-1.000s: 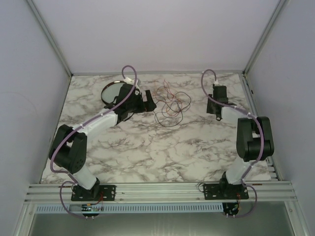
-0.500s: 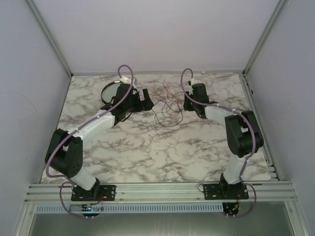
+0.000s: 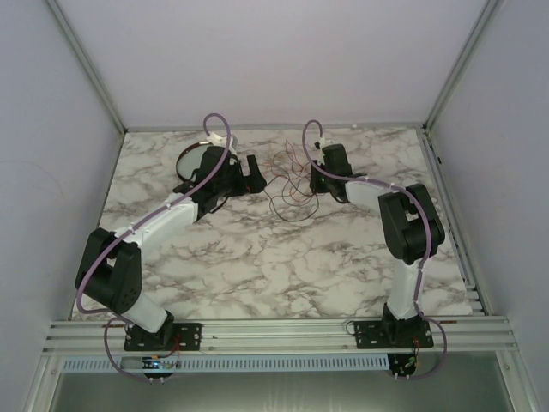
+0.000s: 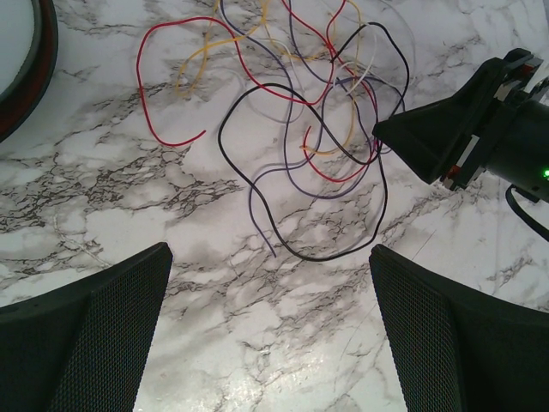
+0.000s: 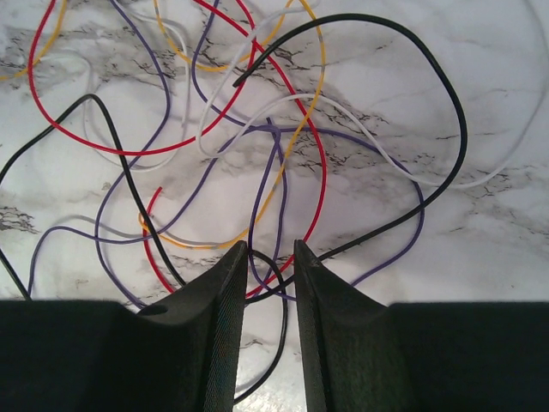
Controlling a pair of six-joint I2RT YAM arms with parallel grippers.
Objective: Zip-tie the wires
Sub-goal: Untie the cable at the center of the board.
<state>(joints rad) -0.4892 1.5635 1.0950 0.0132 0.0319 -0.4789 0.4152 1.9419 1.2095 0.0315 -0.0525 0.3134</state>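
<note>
**Nothing gripped**

We see thin red, black and violet wires (image 3: 290,190) at 12 o'clock on the marble table (image 3: 257,266), loops pointing everywhere, no long axis. The left gripper (image 4: 270,257) gapes wide; the right gripper (image 5: 270,249) keeps a narrow gap astride some strands.

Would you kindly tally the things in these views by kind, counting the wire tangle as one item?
Wire tangle: 1
Dish: 1
Hands: 2, the left hand and the right hand
Total: 4
</note>
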